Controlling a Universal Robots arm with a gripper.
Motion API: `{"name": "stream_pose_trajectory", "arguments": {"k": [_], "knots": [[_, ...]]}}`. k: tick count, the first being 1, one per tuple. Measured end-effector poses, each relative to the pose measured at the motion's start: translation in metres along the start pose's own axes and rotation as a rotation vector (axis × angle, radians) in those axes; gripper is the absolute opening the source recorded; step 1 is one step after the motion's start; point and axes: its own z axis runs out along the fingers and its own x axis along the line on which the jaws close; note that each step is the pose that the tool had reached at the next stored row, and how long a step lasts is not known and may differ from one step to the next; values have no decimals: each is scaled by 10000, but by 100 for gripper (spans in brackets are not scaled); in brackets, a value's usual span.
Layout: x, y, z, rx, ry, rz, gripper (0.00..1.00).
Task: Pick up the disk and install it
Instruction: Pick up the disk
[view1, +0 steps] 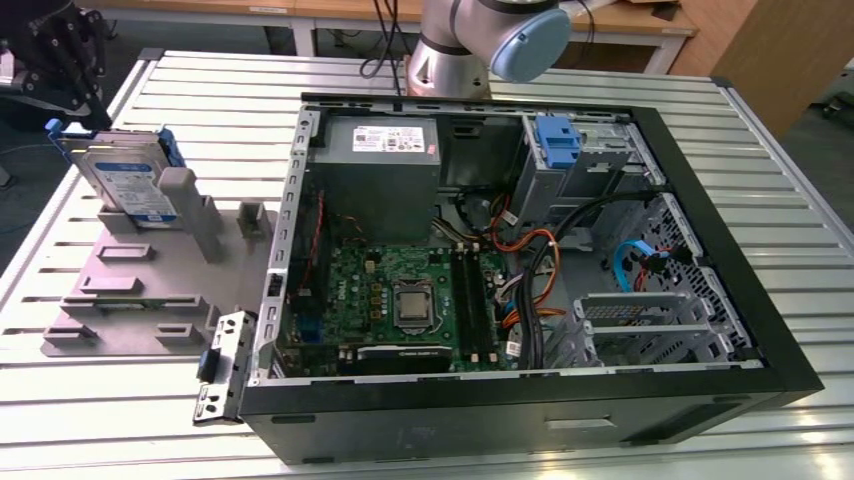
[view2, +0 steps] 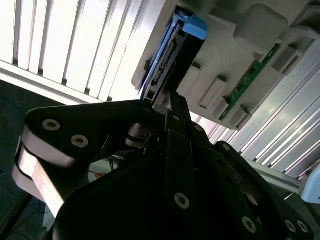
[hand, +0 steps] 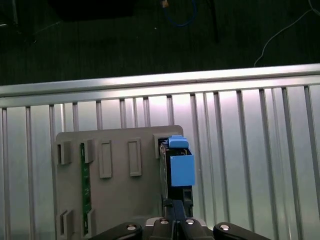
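Observation:
The disk (view1: 127, 180) is a silver drive with a white-and-blue label and a blue frame. It stands on edge in a slot of a grey fixture (view1: 134, 290) on the exterior view's left. My black gripper (view1: 74, 95) hangs just above the disk's upper end. In both wrist views the fingers lie together, so the gripper (hand: 175, 207) is shut, its tip (view2: 171, 97) close to the disk's (view2: 167, 55) connector edge. I cannot tell whether it touches. The blue frame tab (hand: 180, 167) lies just beyond the fingertips.
An open computer case (view1: 534, 400) lies on the slatted metal table, with a motherboard (view1: 400, 300), a grey power supply (view1: 380, 145) and a blue carrier (view1: 558, 140) in the drive bay. A green circuit board (hand: 85, 185) stands in the fixture. The arm's base (view1: 467, 40) is behind the case.

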Motion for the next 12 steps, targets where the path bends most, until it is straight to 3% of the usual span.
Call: {"name": "stream_pose_trajectory", "arguments": {"k": [4,7,12], "knots": [[-25,2,28,50,-3,-45,11],[-30,1,53,152,-9,-101,11],[-52,3,89,236,-16,-153,11]]}}
